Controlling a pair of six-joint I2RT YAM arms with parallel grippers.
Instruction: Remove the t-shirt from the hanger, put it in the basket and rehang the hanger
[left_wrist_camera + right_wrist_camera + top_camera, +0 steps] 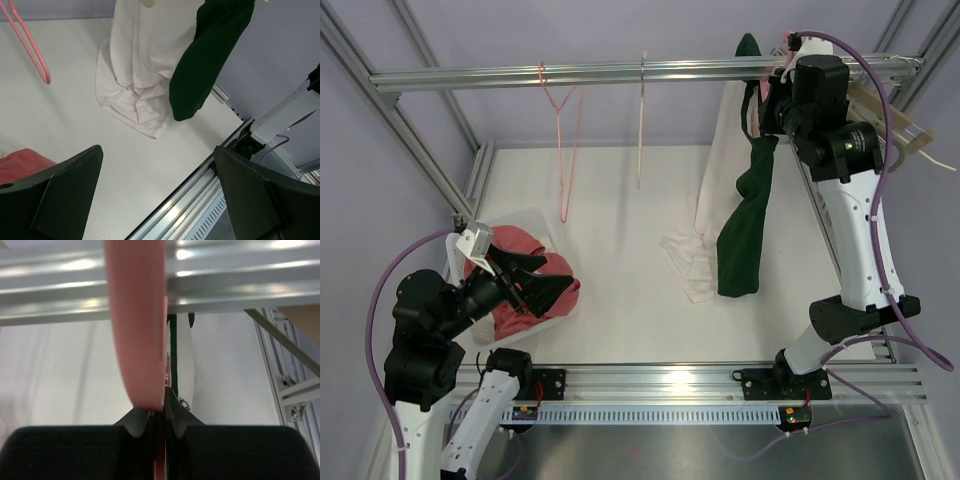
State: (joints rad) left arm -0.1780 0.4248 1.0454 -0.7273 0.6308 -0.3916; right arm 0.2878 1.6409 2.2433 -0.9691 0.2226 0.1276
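A white t-shirt with dark green sleeves hangs from a pink hanger hooked on the top rail at the right. Its white body hangs down, with its hem bunched on the table. My right gripper is up at the rail, and in the right wrist view it is shut on the pink hanger. My left gripper is open and empty over the basket at the near left. The left wrist view shows the shirt, white with green sleeves, far ahead of it.
A bare pink hanger and a bare cream hanger hang on the rail to the left. A white basket holds red clothes. Aluminium frame posts stand on both sides, and a rail runs along the near edge.
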